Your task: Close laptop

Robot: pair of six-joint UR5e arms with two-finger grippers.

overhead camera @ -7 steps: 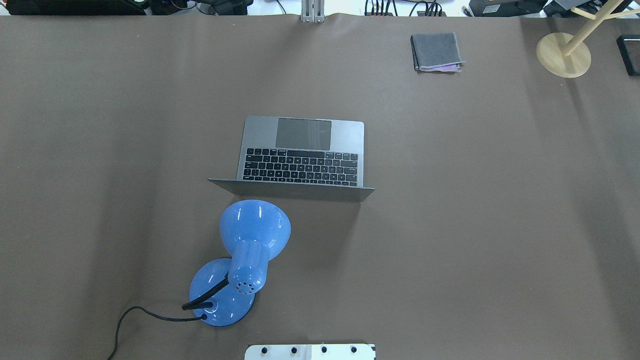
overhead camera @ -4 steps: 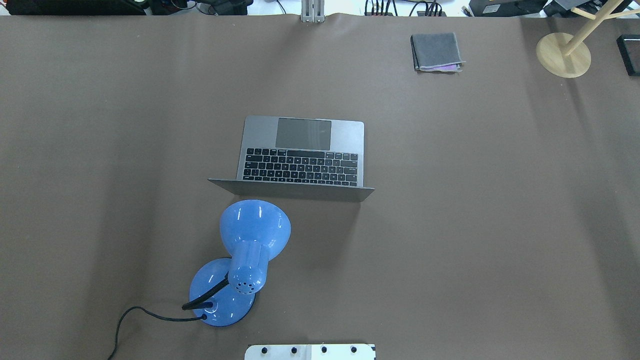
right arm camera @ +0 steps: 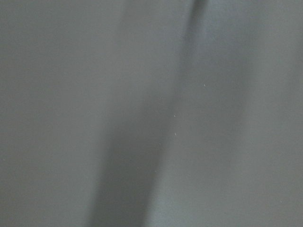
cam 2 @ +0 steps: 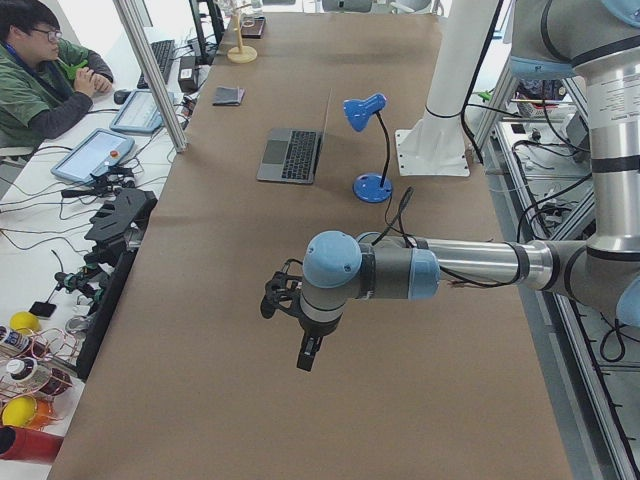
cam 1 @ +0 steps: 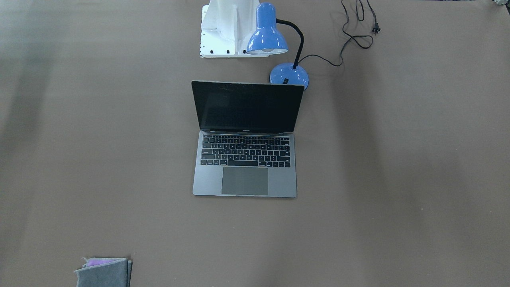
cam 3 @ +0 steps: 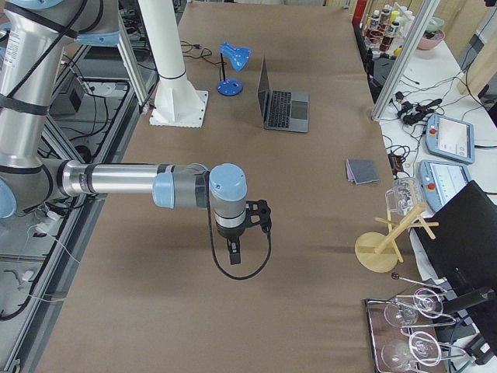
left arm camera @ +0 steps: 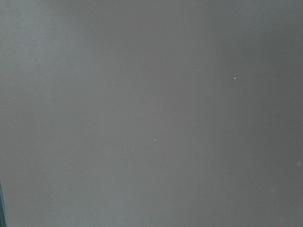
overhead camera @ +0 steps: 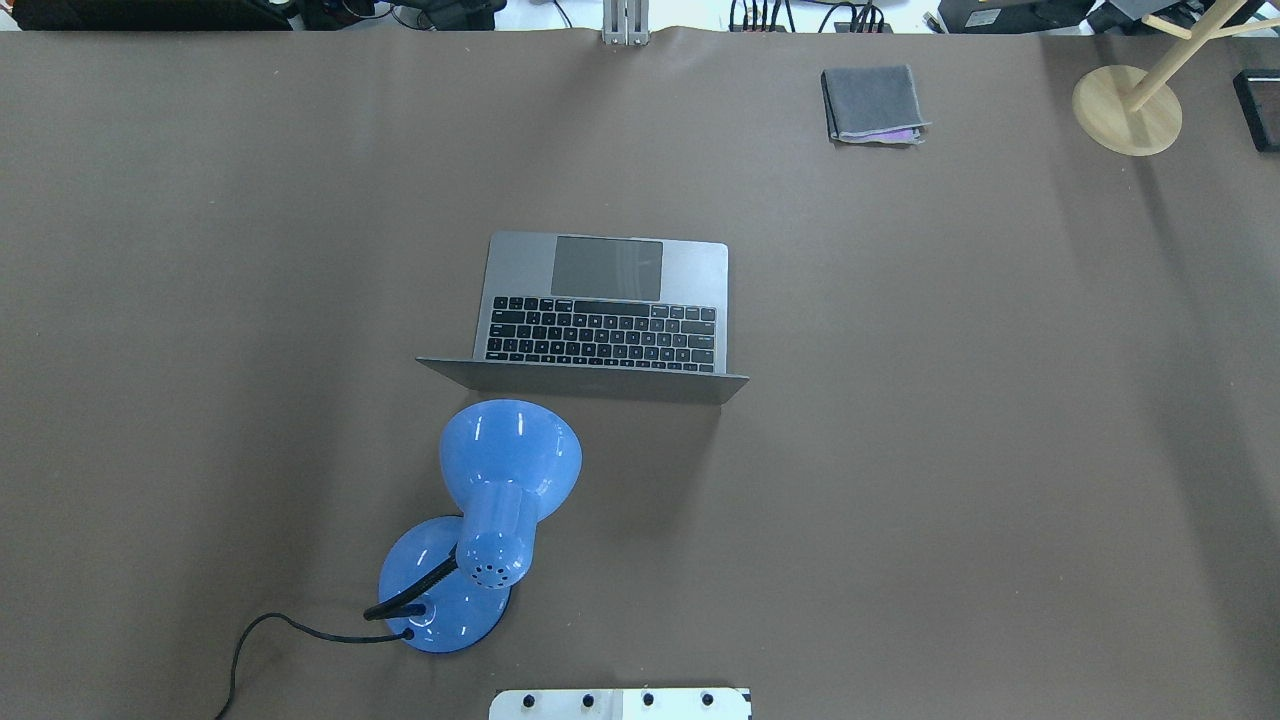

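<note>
Nearest the robot's side, you had both arms stretched out level over the two ends of the table (overhead camera: 950, 420), well apart from the work. The left gripper (cam 2: 308, 355) pointed straight down above bare cover. The right gripper (cam 3: 234, 250) hung the same way at the opposite end. Whether either pair of jaws was open or closed could not be told, and both wrist cameras showed only bare cover.

Next out stood the blue desk lamp (overhead camera: 505, 470), its shade just behind the lid on the robot's left.

At mid-table sat the laptop (overhead camera: 608, 310), open. Its long axis ran across the table, left to right. The hinge lay on the robot's side, the lid stood close to upright with its back to the robot, and the keyboard and trackpad faced your side.

Open cover lay on both flanks and beyond the trackpad edge. At the far edge, toward the robot's right, were the folded grey cloth (overhead camera: 872, 103) and a wooden stand (overhead camera: 1127, 108), both well apart from the laptop.
</note>
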